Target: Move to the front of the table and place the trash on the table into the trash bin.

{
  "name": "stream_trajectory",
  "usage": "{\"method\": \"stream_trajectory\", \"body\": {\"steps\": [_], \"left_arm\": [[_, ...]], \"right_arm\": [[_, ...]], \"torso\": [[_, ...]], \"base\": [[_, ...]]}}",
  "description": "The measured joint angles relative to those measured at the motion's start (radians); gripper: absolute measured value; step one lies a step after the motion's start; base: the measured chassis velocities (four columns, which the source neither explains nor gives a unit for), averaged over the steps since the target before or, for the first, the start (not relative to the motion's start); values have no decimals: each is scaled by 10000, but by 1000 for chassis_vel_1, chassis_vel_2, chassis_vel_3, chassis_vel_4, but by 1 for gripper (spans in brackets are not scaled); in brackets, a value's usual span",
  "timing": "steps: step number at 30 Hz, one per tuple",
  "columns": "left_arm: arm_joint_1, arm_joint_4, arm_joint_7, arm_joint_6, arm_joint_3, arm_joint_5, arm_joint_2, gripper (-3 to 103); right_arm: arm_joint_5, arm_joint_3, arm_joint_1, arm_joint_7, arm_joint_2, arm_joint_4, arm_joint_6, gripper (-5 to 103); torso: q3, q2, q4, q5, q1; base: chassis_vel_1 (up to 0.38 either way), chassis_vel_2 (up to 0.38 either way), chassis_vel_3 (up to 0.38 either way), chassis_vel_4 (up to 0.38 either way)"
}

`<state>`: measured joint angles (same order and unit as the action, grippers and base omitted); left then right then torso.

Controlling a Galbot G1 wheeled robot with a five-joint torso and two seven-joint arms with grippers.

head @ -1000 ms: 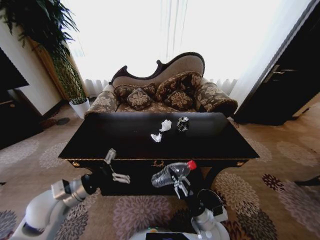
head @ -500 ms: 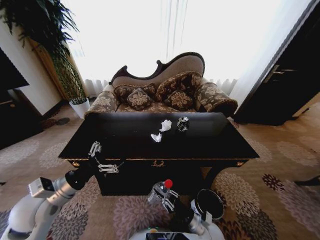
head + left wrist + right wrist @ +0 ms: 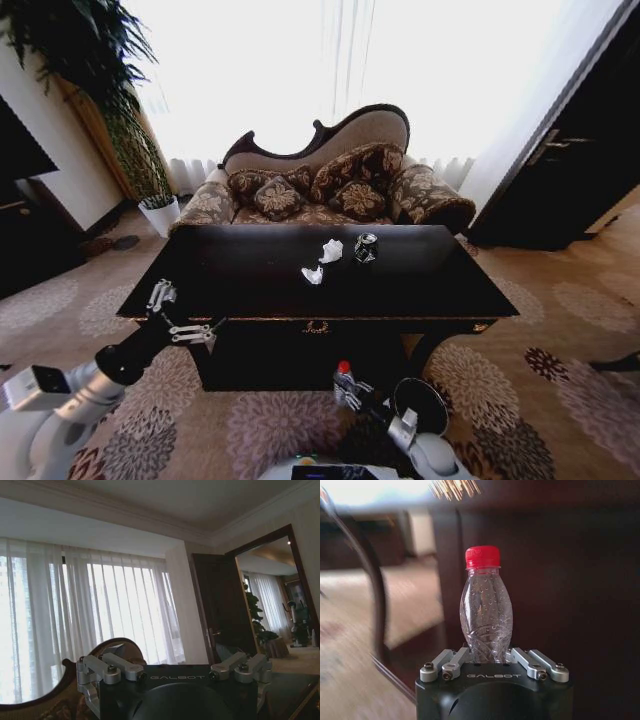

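The bottle point(image 3: 485, 615) is gripped upright, cap up, in the right fingers point(image 3: 352, 392) low before the table point(image 3: 250, 285), just left of the bin point(image 3: 424, 402), while the left fingers point(image 3: 176, 318) are held open, idle.

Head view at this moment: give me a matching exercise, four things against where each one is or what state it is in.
Things:
1. plastic bottle
2. metal can
3. trash bin
4. left gripper

Places or states:
A. on the carpet beside the right arm
B. open, at the table's near left edge
C. held in the right gripper, below the table edge
D. on the tabletop near two paper scraps

Pairs: 1-C, 2-D, 3-A, 4-B
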<state>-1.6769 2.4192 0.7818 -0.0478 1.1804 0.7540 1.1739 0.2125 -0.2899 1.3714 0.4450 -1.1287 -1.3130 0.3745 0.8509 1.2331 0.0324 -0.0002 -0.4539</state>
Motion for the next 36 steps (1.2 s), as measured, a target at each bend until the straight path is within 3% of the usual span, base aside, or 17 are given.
{"method": "stream_trajectory", "body": {"steps": [2,8,20,24,36], "left_arm": [[-105,122,-15,-1,285,156,86,100],[-341,328,-87,-23,868,482,205,100],[-493,430,-102,-37,1051,517,308,100],[-493,428,-104,-49,1023,481,381,100],[-357,378,-97,-50,796,349,419,100]], "right_arm": [[-280,150,-367,-685,58,565,-254,22],[-76,435,-1204,-1677,-10,1786,-1067,22],[-715,225,-2132,-2928,82,3009,-1739,22],[-936,6,-2296,-3865,213,3347,-2363,22],[-972,-620,-2140,-4209,177,4011,-3058,22]], "torso": [[0,0,0,1,0],[0,0,-1,2,0],[0,0,0,0,0],[0,0,0,0,0],[0,0,1,0,0]], "base": [[0,0,0,0],[0,0,0,0],[0,0,0,0],[0,0,0,0],[0,0,0,0]]}}
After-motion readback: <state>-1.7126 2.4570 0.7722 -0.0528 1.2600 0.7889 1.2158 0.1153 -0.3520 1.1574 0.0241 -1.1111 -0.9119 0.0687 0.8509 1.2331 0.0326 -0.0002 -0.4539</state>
